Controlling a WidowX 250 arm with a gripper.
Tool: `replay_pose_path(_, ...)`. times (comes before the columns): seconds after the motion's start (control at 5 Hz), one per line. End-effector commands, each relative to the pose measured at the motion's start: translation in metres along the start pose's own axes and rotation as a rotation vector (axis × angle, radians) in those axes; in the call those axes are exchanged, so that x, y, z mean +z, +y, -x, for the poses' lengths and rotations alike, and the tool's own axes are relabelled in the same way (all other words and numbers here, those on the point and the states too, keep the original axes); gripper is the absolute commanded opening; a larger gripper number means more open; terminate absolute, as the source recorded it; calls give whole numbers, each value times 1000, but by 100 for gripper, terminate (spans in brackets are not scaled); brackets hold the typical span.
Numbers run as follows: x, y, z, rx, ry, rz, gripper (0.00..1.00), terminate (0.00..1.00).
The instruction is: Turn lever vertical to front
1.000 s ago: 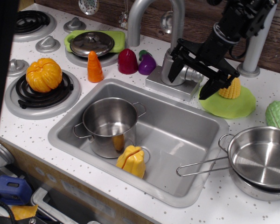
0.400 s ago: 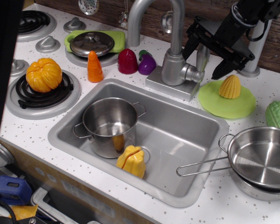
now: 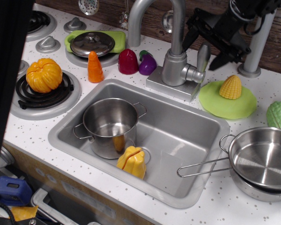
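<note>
The lever is a small silver-grey paddle on the right side of the faucet base. It stands upright, its tip pointing up, with a short stub joining it to the base. My black gripper hangs above and behind it with its two fingers spread wide; one finger is left of the lever's tip, the other right of it. The gripper is open and holds nothing, and does not touch the lever.
The tall arched spout rises left of the lever. A corn cob sits on a green plate. The sink holds a steel pot and yellow toy. A pan lies right; a grey post stands behind.
My gripper has lifted up and back from around the lever. The lever, hidden by the gripper a second ago, now stands upright and free.
</note>
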State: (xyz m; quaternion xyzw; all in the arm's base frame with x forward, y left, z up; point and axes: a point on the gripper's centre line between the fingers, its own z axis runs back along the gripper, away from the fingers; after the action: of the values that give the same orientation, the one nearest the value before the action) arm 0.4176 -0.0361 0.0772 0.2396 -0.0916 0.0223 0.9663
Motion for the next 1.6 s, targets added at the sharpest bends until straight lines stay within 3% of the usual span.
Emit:
replay_pose_path(0.0, 15, 7, -11, 28, -49, -12, 0, 0)
replay_pose_path(0.2, 19, 8, -6, 40, -33, 24, 0, 0)
replay_pose_path(0.6, 31, 6, 35, 48, 43, 52, 0, 0)
replay_pose_path(0.8, 27, 8, 50, 41, 46, 74, 0, 0)
replay_pose_path(1.4, -27, -2, 63, 46, -12, 211, 0, 0)
